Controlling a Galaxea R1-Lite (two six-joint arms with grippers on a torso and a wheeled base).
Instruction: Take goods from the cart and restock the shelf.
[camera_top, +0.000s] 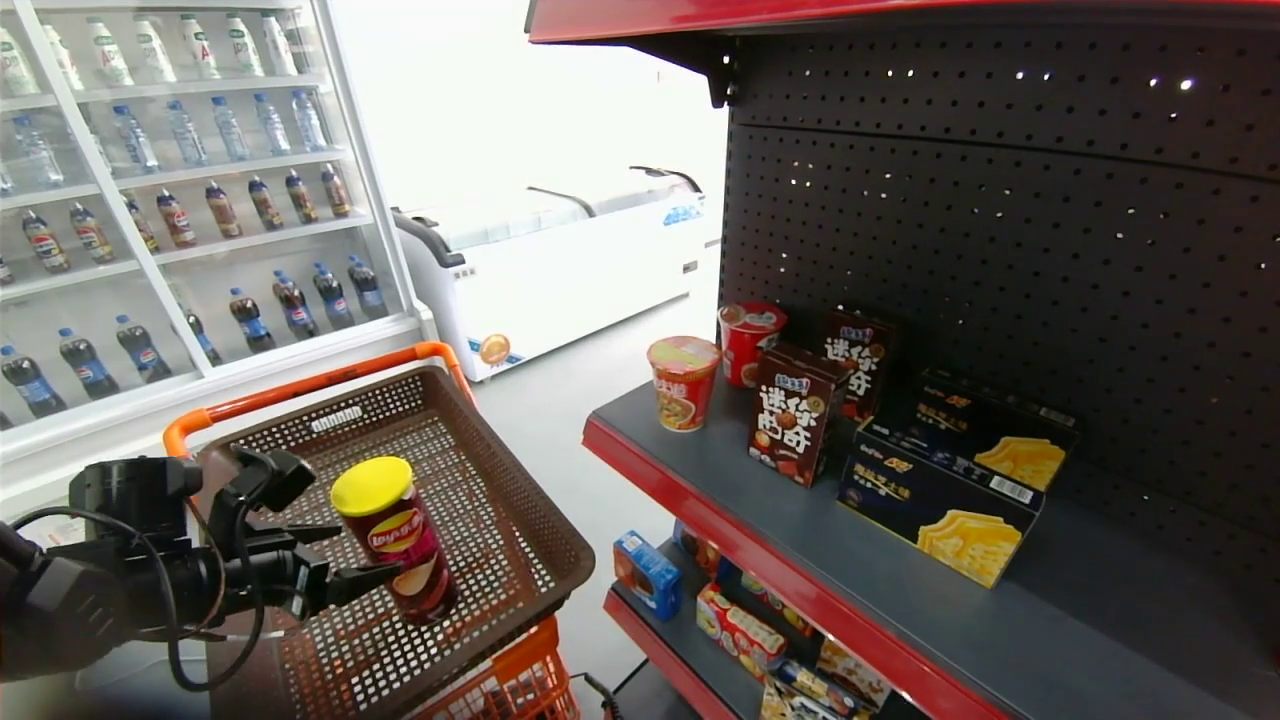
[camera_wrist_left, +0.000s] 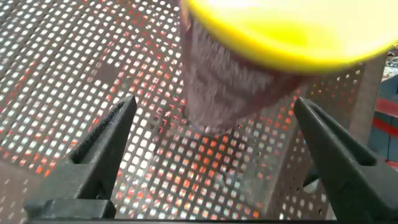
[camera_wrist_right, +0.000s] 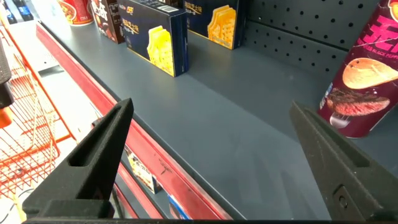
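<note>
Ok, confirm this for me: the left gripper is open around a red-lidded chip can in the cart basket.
Wrong on the lid: it is yellow, not red. The head view shows the left gripper open around a yellow-lidded chip can in the cart basket.

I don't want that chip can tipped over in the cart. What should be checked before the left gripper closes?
1. Left gripper open: ok.
2. Yellow-lidded chip can between its fingers: ok.
3. Fingers touching can: not ok, gaps both sides.
4. Can upright in cart basket: cannot tell, looks slightly tilted.
5. Bare space on shelf: ok.
6. Right gripper open, at the shelf: ok.
</note>
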